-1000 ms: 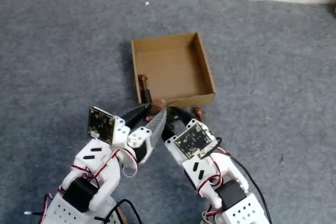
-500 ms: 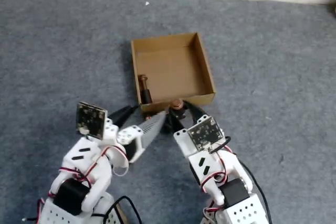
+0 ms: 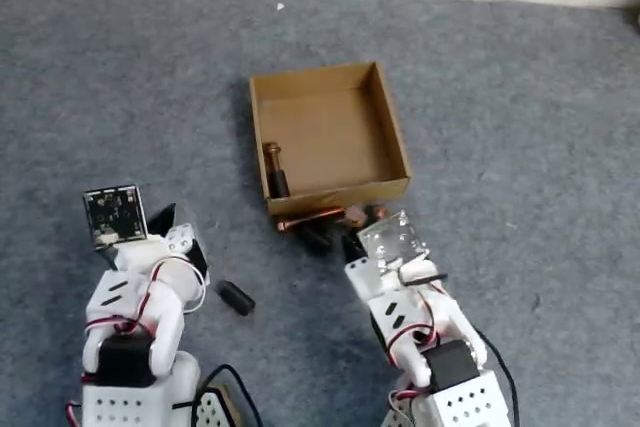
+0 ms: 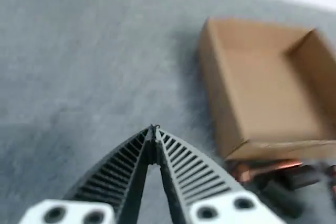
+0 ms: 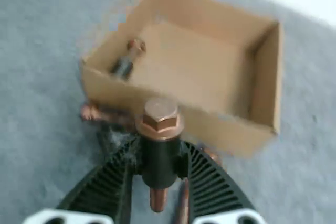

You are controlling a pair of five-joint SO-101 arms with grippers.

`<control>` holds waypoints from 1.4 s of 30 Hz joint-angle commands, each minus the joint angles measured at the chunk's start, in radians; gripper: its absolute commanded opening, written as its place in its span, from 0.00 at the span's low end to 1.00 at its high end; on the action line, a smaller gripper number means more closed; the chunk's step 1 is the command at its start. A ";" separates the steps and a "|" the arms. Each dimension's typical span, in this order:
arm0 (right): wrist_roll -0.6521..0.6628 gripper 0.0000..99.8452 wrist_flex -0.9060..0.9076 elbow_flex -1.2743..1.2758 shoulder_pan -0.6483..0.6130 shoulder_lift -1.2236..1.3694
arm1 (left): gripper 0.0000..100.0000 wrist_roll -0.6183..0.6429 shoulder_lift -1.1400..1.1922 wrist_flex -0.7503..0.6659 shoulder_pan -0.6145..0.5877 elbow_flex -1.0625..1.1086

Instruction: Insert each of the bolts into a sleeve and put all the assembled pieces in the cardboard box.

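Item: assembled bolt-and-sleeve (image 5: 159, 148), long axis upright, bolt head uppermost, clamped between my right gripper's (image 5: 158, 157) fingers. Cardboard box (image 5: 220, 124) lies just beyond it, upper centre of frame, with one finished piece (image 5: 126, 62) inside. Left gripper (image 4: 153, 134): fingers pressed together, empty, farther from the box.

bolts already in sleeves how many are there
2: one bolt in the box by its left wall, another bolt in the right end effector. Loose parts before the box may hide more.

Cardboard box (image 3: 397, 142) open above, assembled piece (image 3: 274, 171) along one wall, bolt (image 3: 310, 218) against front.
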 commanded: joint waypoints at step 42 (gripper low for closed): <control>-0.144 0.10 -0.137 -1.356 -0.087 1.762 | 0.03 -0.012 -0.010 -0.184 -0.151 0.203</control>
